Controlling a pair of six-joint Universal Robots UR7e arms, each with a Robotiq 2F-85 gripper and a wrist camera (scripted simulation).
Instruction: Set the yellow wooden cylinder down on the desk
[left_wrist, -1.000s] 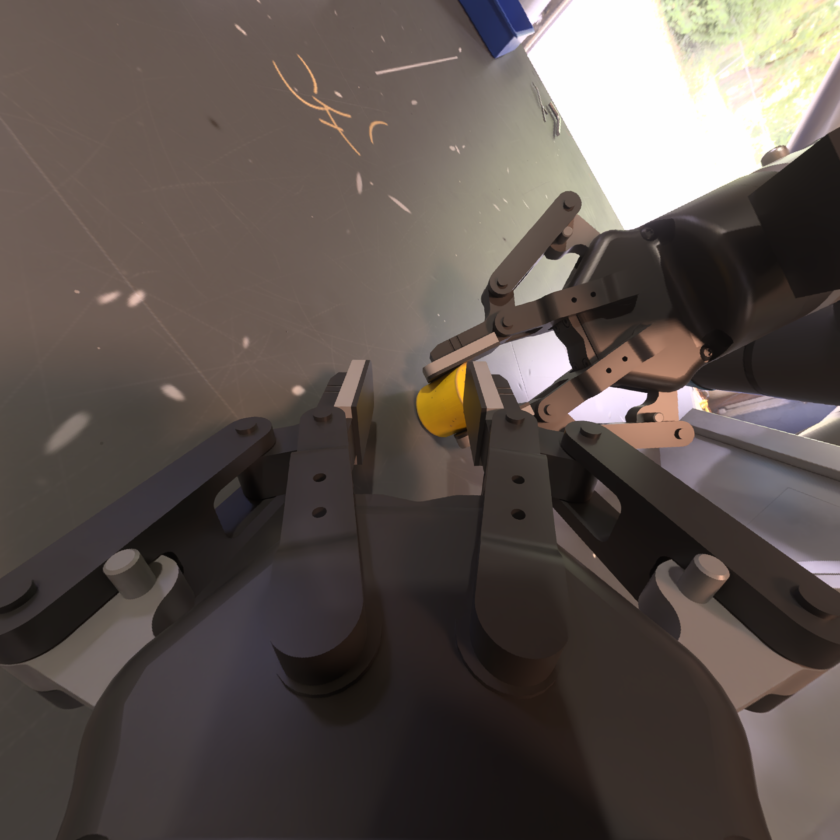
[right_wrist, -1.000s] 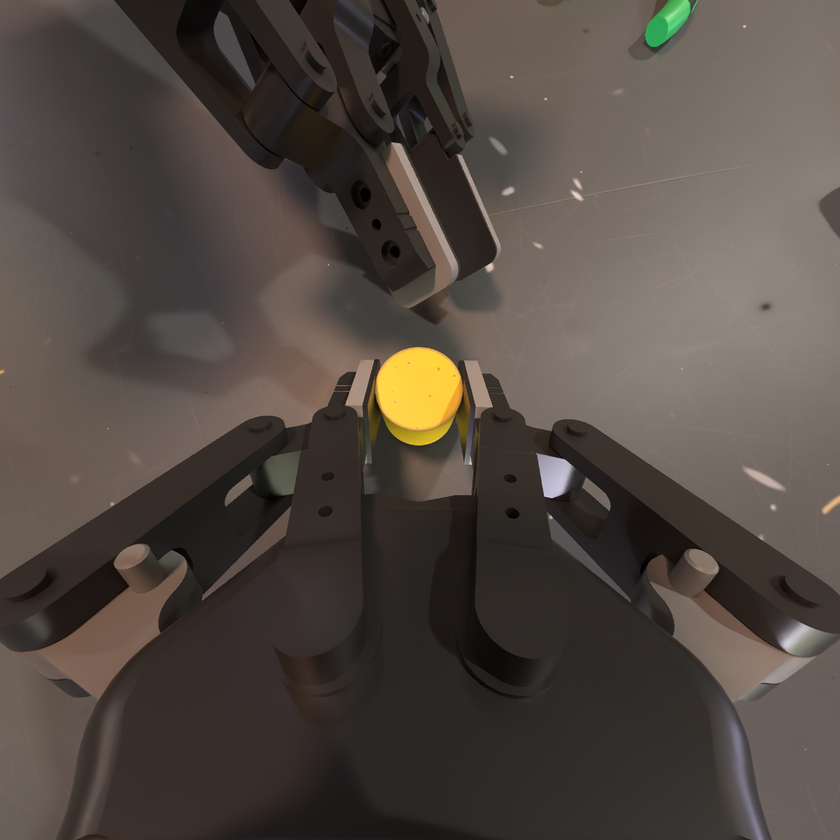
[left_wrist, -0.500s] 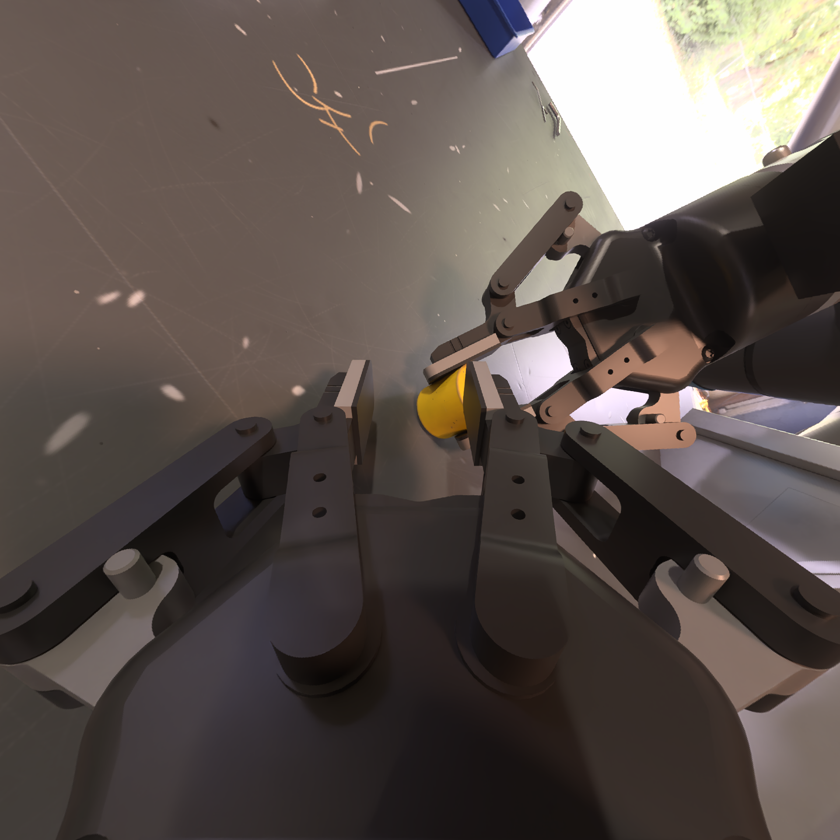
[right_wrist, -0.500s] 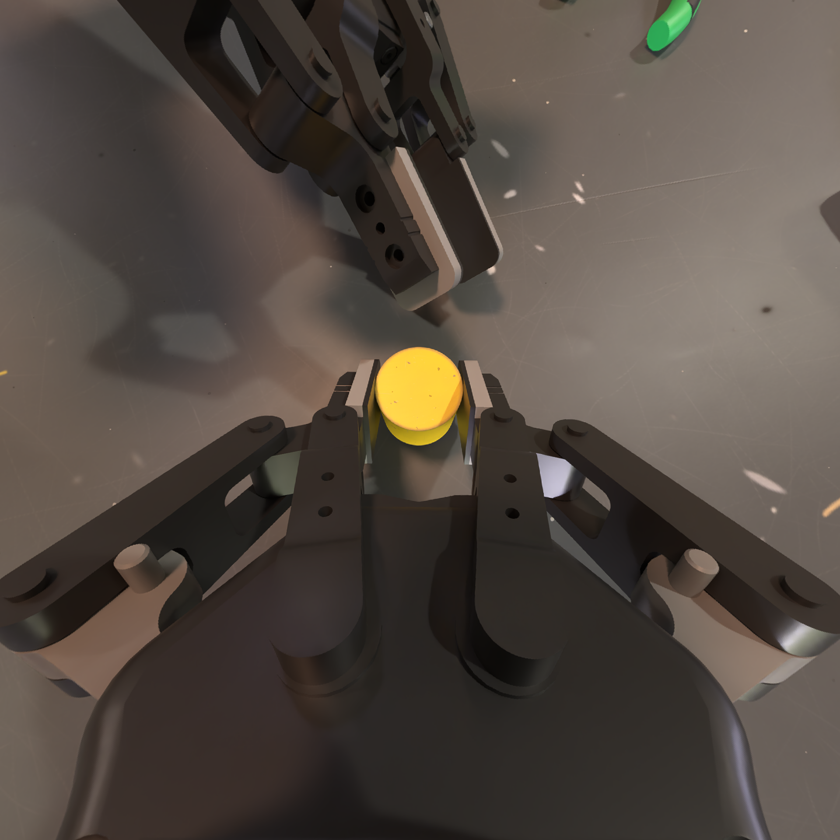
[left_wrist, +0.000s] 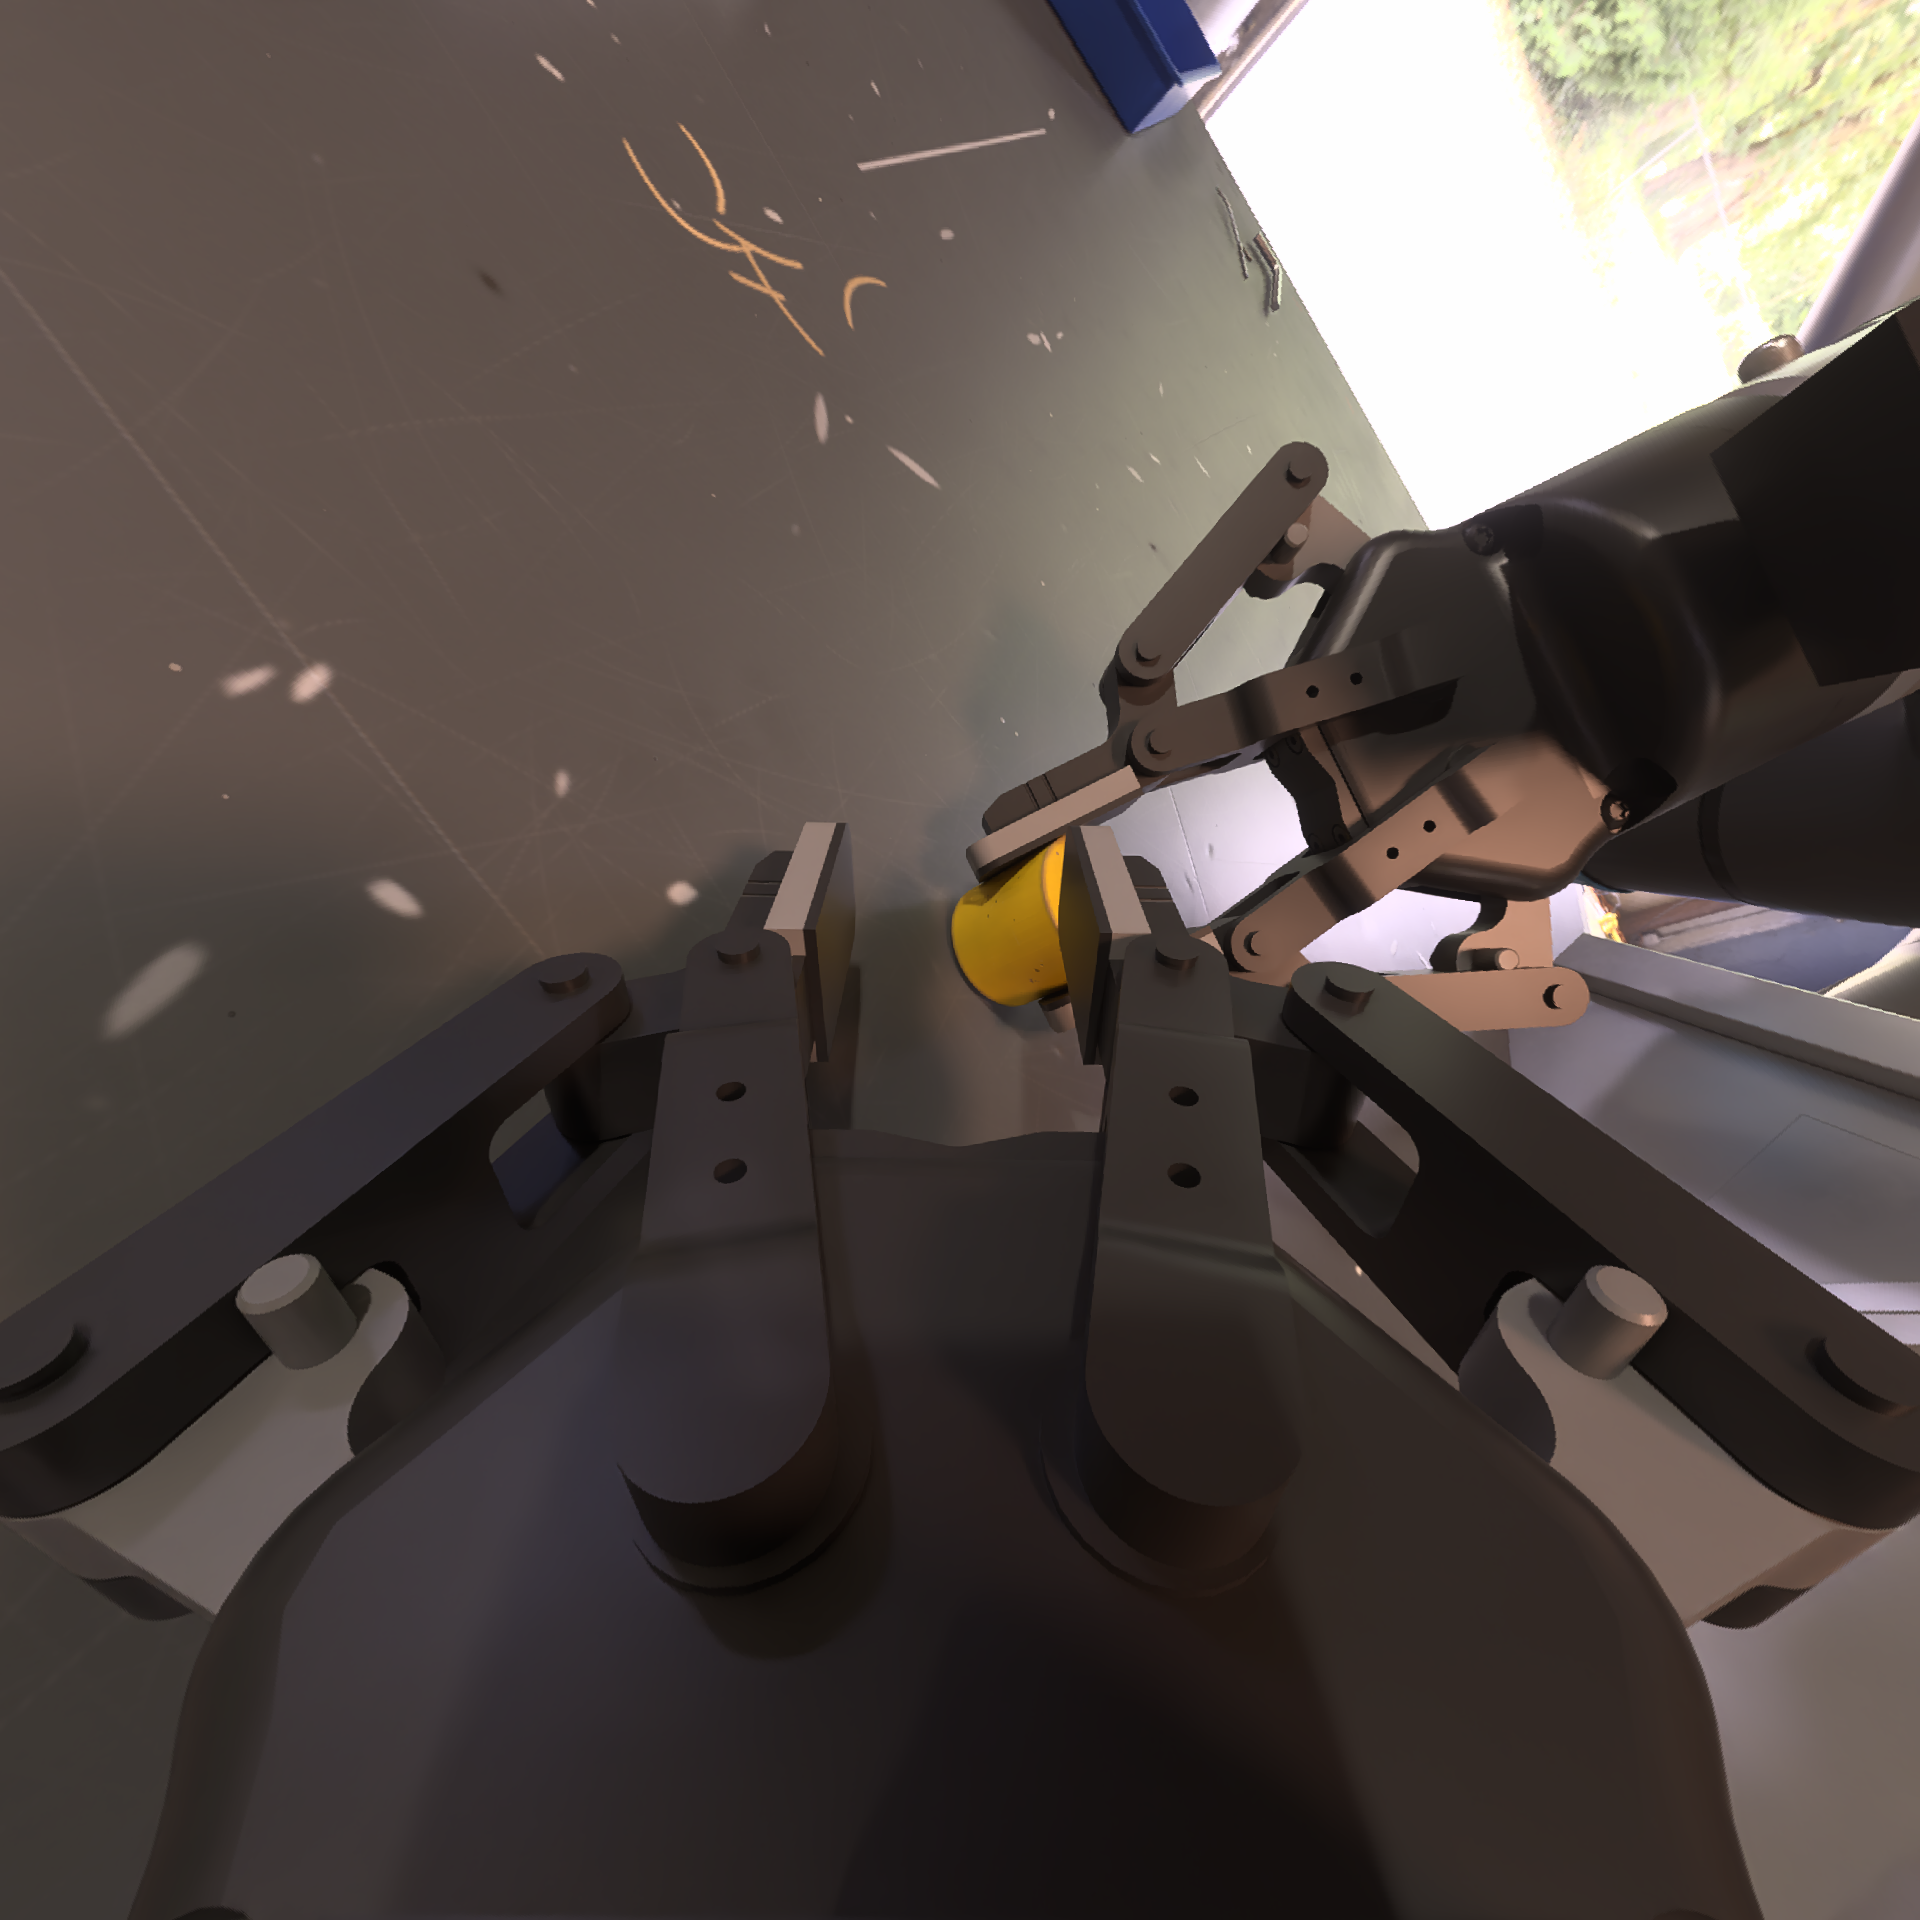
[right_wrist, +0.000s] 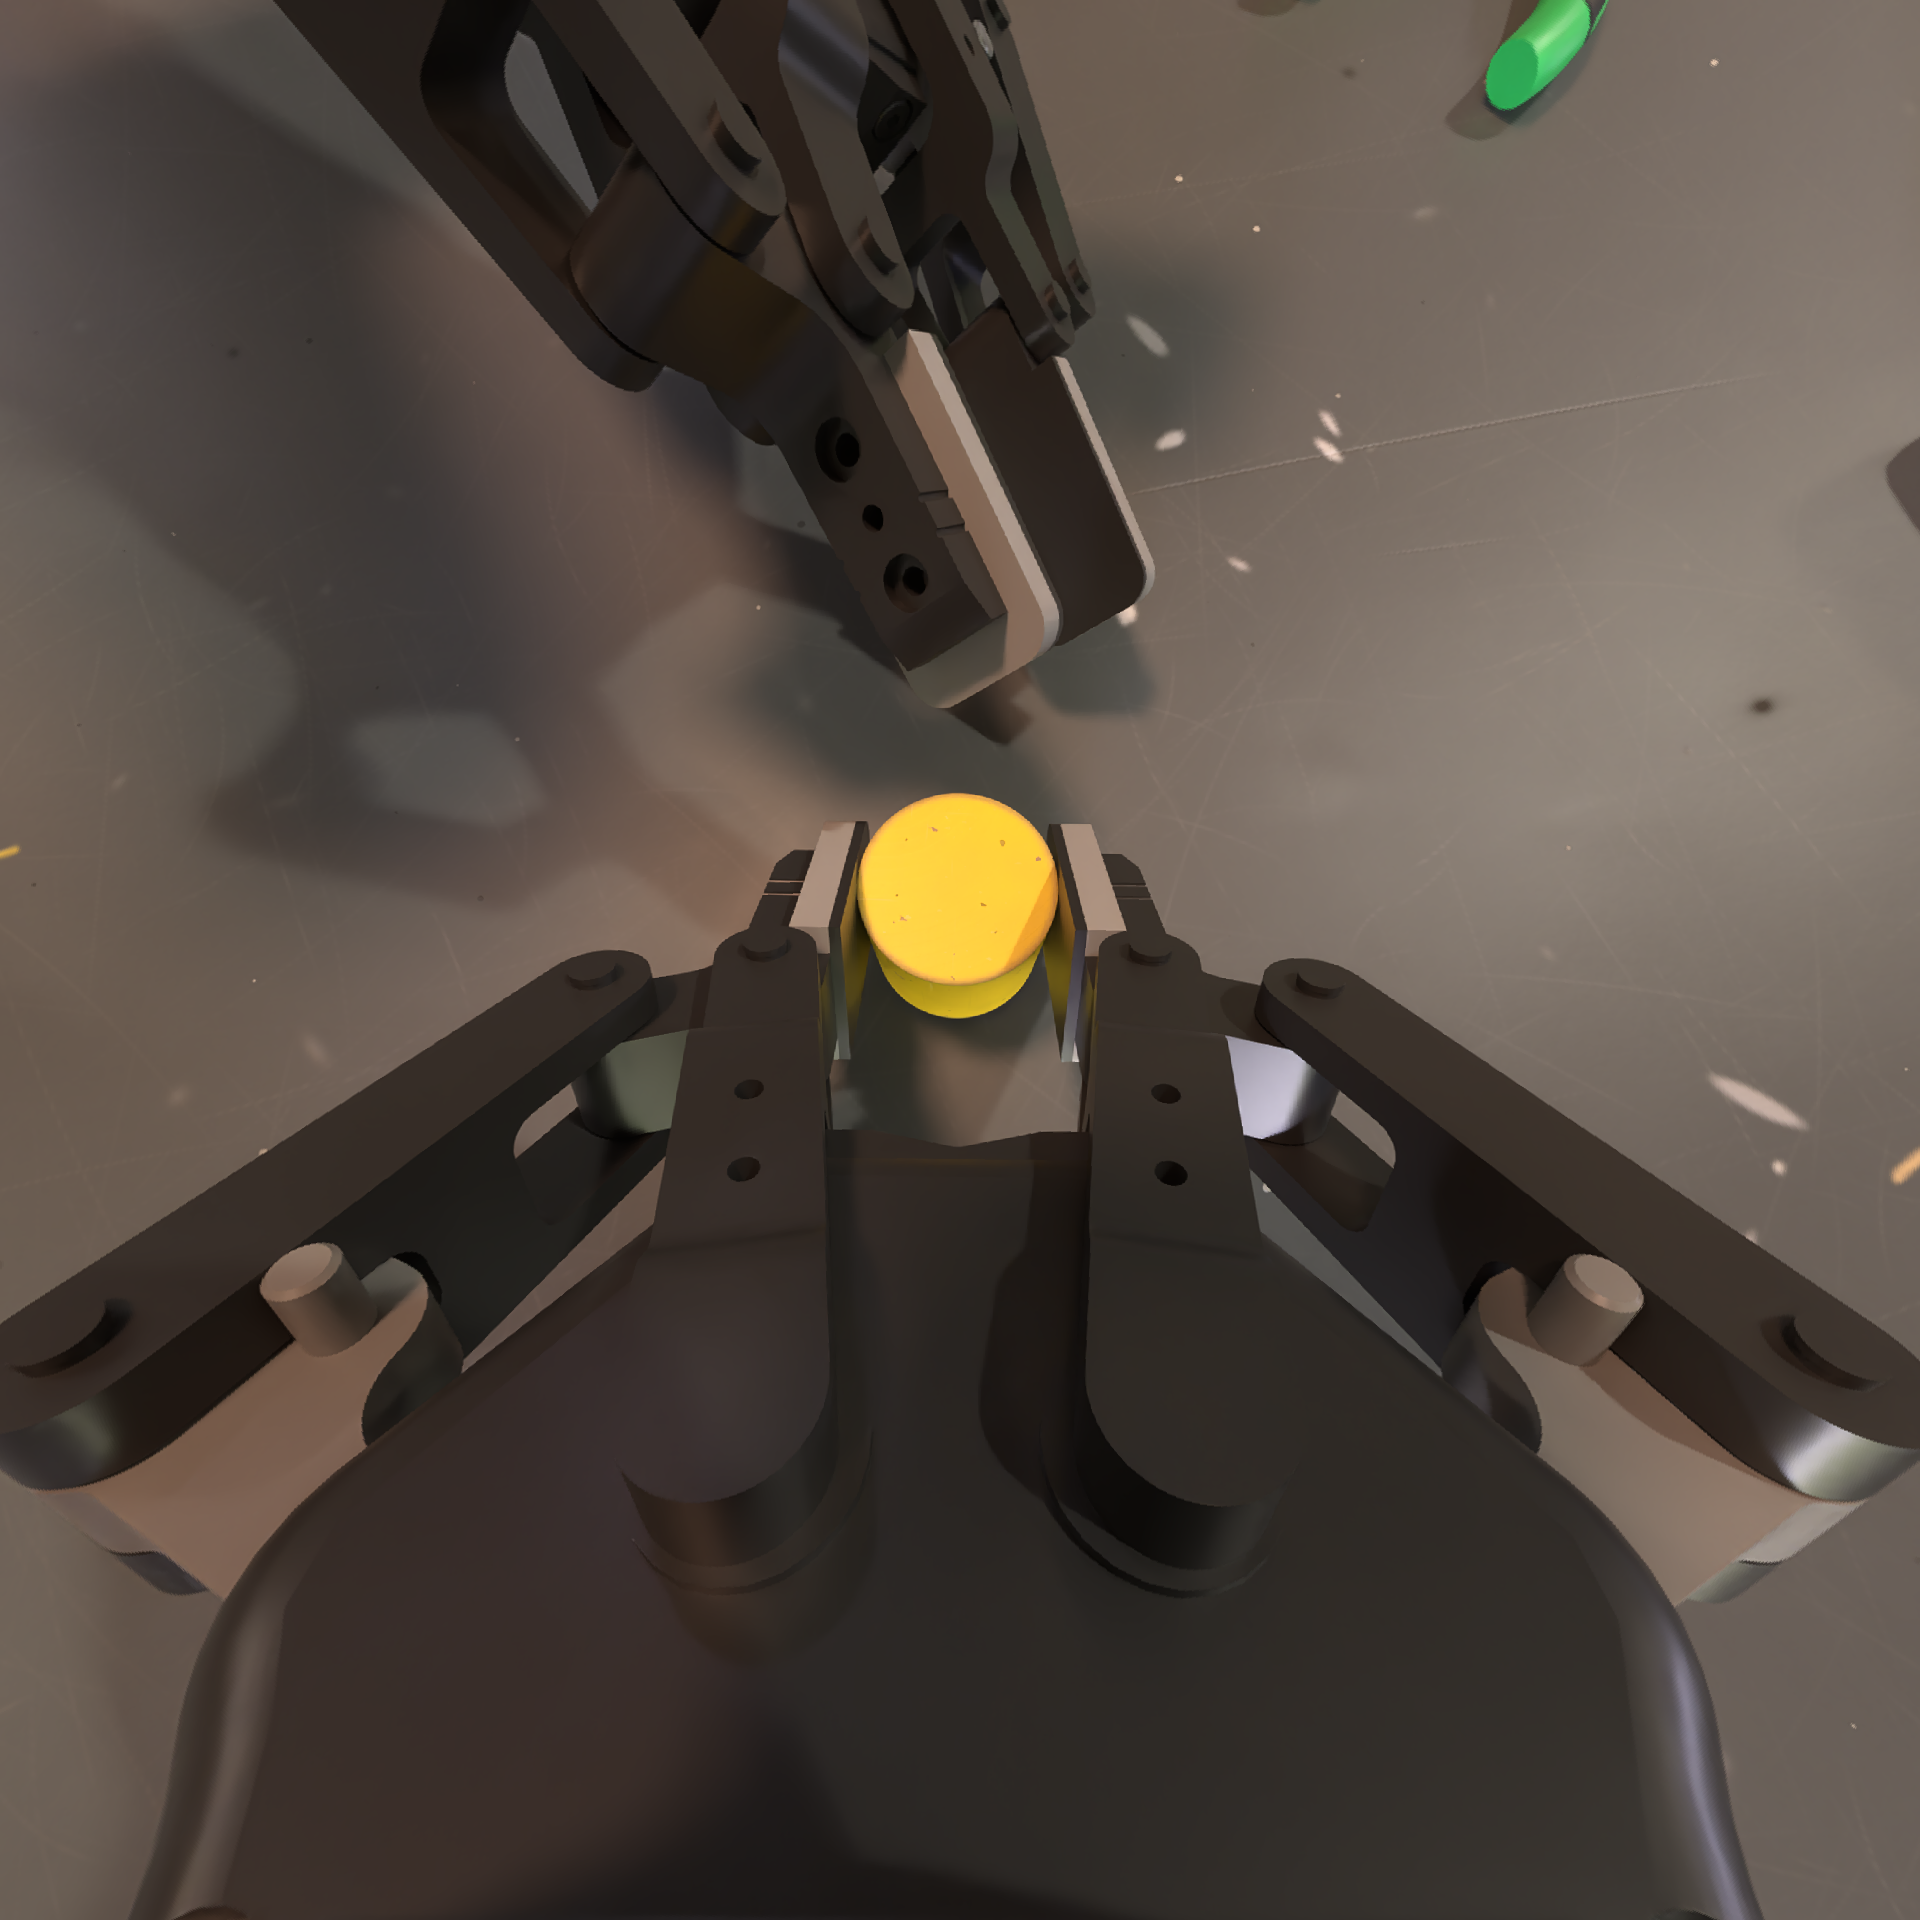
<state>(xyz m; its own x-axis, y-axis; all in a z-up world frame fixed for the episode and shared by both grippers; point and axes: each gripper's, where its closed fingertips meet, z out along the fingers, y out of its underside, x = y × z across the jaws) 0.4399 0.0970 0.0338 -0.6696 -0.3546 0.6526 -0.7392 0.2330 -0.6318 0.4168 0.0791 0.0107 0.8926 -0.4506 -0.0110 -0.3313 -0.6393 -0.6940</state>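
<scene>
The yellow wooden cylinder (right_wrist: 956, 894) is clamped between the pads of my right gripper (right_wrist: 956, 862), its round end facing the right wrist camera. Below it is the dark grey desk (right_wrist: 1455, 727); I cannot tell whether its far end touches. In the left wrist view the cylinder (left_wrist: 1003, 935) shows just beyond my left gripper (left_wrist: 951, 894), which is open and empty. The right gripper (left_wrist: 1029, 873) reaches in from the right, one finger half hidden behind my left finger. The left gripper (right_wrist: 1023, 623) hangs just beyond the cylinder in the right wrist view.
A green cylinder (right_wrist: 1532, 52) lies on the desk far off at the upper right. A blue box (left_wrist: 1132, 52) sits at the desk's far edge. The desk edge (left_wrist: 1351, 416) runs diagonally at right. A pale grey surface (left_wrist: 1714, 1091) lies to the right.
</scene>
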